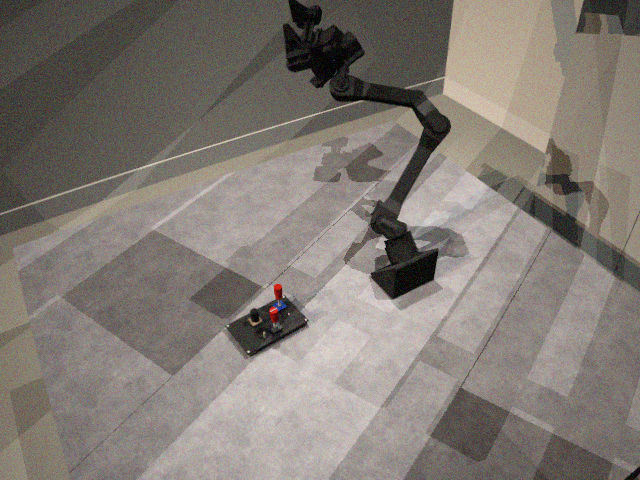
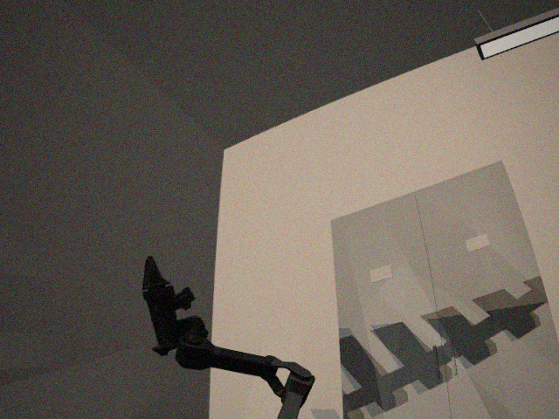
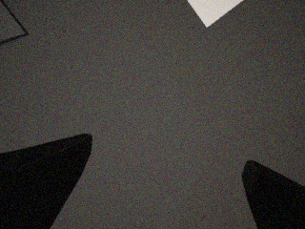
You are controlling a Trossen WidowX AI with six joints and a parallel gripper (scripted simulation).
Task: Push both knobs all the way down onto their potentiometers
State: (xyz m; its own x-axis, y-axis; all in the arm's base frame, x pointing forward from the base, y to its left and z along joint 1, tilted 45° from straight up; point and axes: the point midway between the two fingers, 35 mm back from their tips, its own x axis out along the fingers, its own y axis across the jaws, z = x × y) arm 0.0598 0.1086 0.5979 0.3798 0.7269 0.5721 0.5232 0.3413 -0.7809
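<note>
The circuit board (image 1: 267,325), a dark rectangular plate, stands on the grey patchwork table (image 1: 361,413) toward its lower-left part in my top view. Two red knobs rise from it on tall stems: the far knob (image 1: 277,290) stands over a blue component (image 1: 280,304) near the board's rear edge, and the near knob (image 1: 273,313) stands just in front of it, closer to the board's middle. Both sit high above the board surface, so I read them as not pushed down. A short black knob (image 1: 254,314) on a tan base stands to their left, low against the board.

The arm's base (image 1: 405,272) stands on the table well apart from the board, up and to the right of it. From there the arm (image 1: 413,165) climbs steeply, bends at the elbow (image 1: 436,124), and runs left to the wrist.

The gripper (image 1: 305,23) is raised high and points upward, well away from the board. In my exterior view the gripper (image 2: 151,275) shows in profile as a dark wedge against a dim background beside a beige wall (image 2: 361,157). In the wrist view the two fingertips enter at the lower corners with a wide gap between them, and only dark background lies in that gap; the jaws stand wide and hold nothing.
</note>
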